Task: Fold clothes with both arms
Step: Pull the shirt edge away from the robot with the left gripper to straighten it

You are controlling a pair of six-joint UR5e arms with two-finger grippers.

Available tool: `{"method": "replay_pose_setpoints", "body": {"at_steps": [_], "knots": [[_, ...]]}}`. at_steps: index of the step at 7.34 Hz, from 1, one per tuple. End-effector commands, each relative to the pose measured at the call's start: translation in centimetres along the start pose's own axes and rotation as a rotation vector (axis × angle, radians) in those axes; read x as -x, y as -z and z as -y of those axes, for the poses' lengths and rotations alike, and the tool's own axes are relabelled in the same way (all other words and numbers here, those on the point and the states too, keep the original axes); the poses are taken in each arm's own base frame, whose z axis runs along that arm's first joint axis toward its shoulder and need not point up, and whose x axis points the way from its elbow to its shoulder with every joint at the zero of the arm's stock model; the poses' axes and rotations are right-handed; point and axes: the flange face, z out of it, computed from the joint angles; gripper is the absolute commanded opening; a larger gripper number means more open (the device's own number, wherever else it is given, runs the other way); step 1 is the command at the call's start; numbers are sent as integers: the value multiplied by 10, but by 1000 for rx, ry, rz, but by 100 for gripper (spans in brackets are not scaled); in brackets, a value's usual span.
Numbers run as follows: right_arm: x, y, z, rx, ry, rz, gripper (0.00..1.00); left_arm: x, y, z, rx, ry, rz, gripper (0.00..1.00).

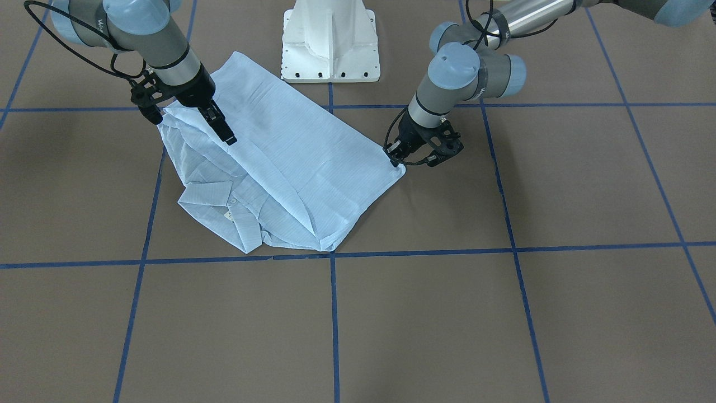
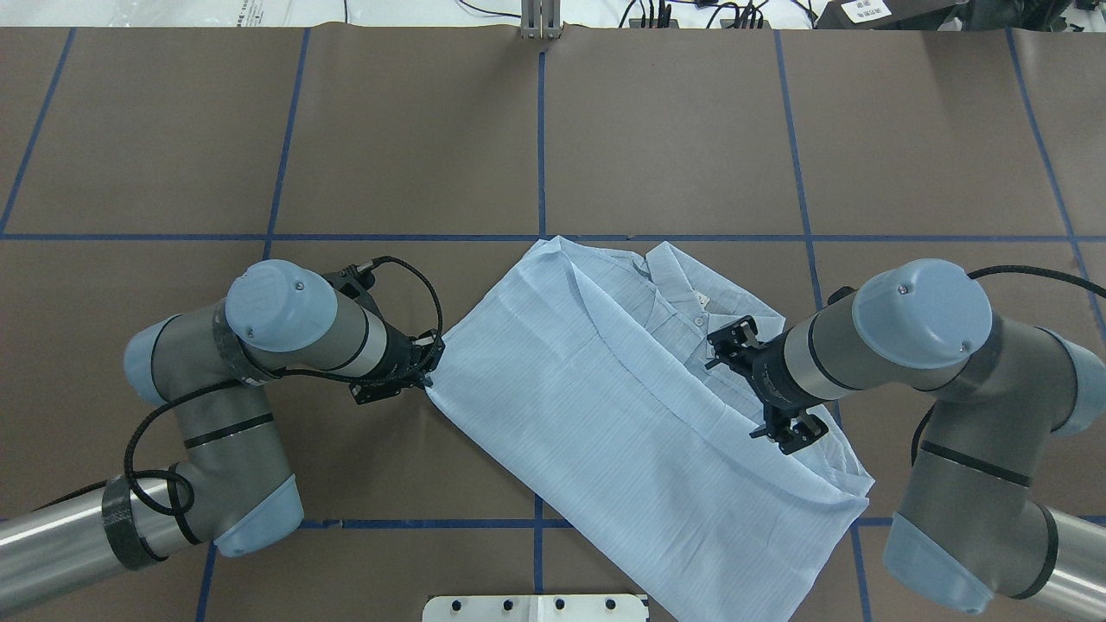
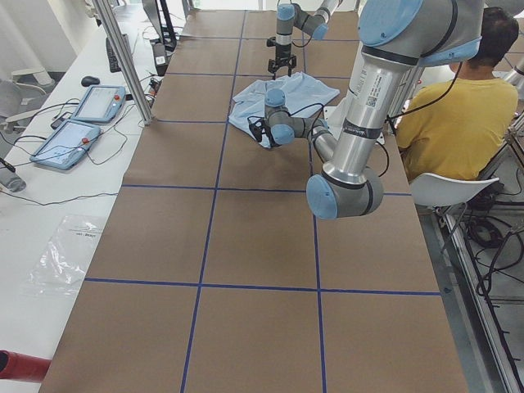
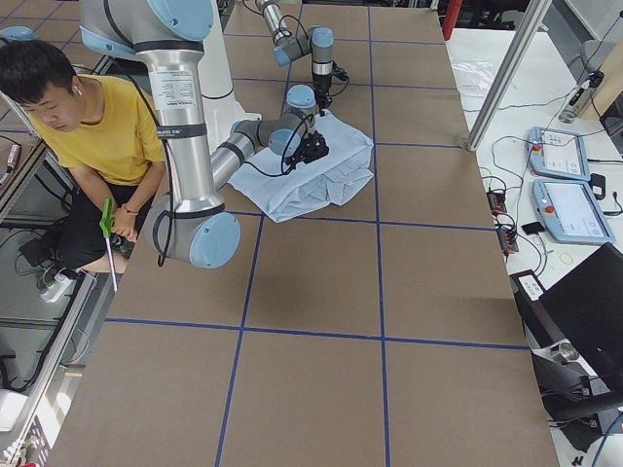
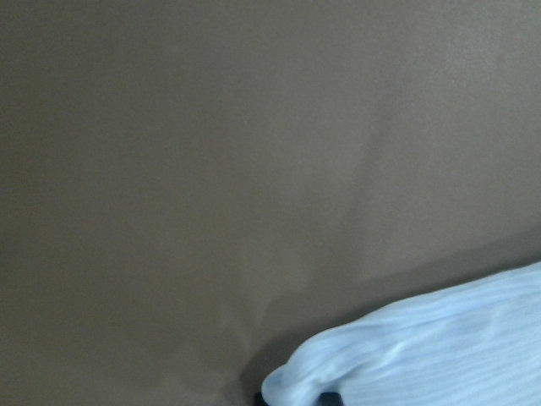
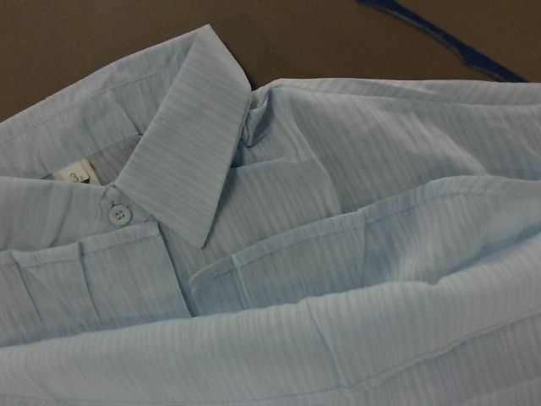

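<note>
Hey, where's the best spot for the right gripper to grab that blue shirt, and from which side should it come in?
Probably the shirt corner nearest the right arm, approached low from the tabletop outside it. The cloth lies flat, so only an edge offers a pinch, and that corner sits opposite the one at the left gripper.

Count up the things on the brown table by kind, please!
1 shirt
2 robot arms: left arm, right arm
1 white stand
Total: 4
</note>
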Motion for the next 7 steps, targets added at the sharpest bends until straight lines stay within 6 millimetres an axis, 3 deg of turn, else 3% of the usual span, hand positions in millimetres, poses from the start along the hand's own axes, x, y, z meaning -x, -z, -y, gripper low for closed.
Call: {"method": "replay_pose_setpoints", "body": {"at_steps": [1,2,4,5,6,7], "knots": [[2,0,-2,3,-5,2,100,-9,24,57,-77,-107,-16,0],[1,0,-2,4,-4,1,100,-24,30,97,-137,-143,-21,0],[1,1,-3,5,-7,2,100,-85,29,191,-270,-203,-32,0],[2,1,-3,5,-6,3,100,-113,22,225,-298,-207,-74,0],[2,1,-6,8,-3,6,100,-127,22,245,-316,-211,-109,0],[9,2,-13,17,4,15,100,-155,19,249,-334,-222,-140,0]]}}
